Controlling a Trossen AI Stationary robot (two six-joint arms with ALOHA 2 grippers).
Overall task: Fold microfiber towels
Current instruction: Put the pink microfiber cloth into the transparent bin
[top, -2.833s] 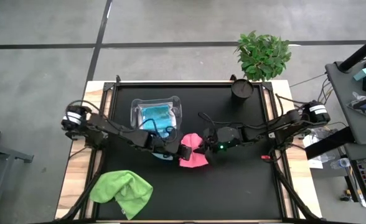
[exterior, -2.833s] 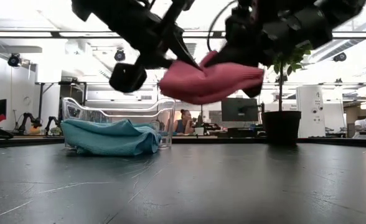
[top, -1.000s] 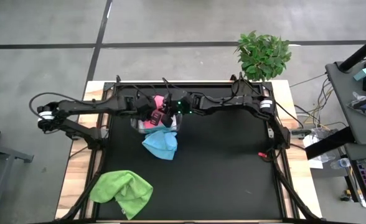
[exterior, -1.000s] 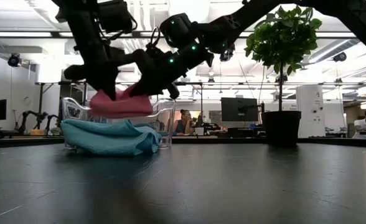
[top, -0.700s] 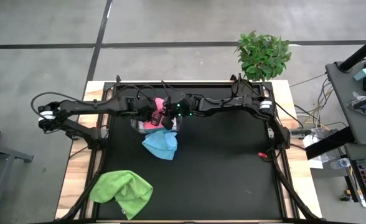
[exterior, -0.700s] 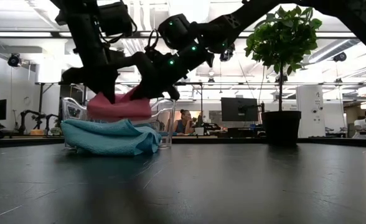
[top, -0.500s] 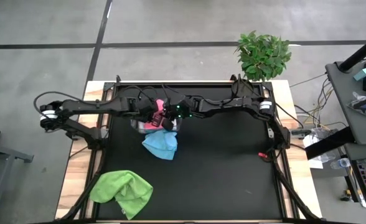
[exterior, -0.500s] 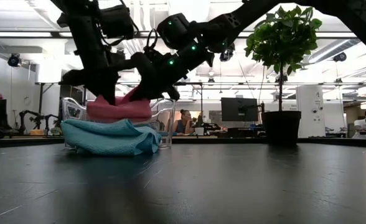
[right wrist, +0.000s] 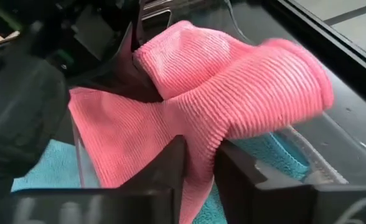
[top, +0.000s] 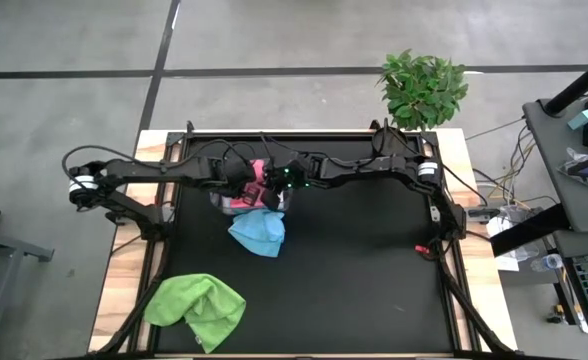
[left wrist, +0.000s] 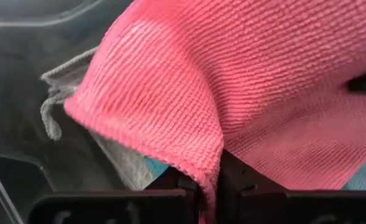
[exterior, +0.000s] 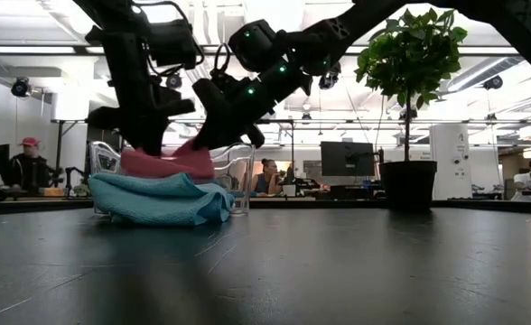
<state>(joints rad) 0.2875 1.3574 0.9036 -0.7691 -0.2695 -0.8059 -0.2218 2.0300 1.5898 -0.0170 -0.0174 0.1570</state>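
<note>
Over the clear tub (top: 224, 196) at the back-left of the black table (top: 374, 270), both grippers meeting on one pink towel (top: 257, 172). Left gripper (left wrist: 208, 177) clamped on a fold of that pink towel (left wrist: 251, 93), fingers pinched tight — grey cloth (left wrist: 61, 93) and a sliver of blue underneath. Right gripper (right wrist: 198, 165) likewise closed on the pink towel (right wrist: 233, 87), the dark left arm just beyond it. Seen level across the table, pink towel (exterior: 166, 164) low in the tub (exterior: 238, 167), resting on what lies inside. Light blue towel (top: 257, 232) draped out over the tub's front wall onto the table (exterior: 162, 200). Lime green towel (top: 196, 305) crumpled near the front-left corner — well apart. Potted plant (top: 421, 90) at the back-right corner.
</note>
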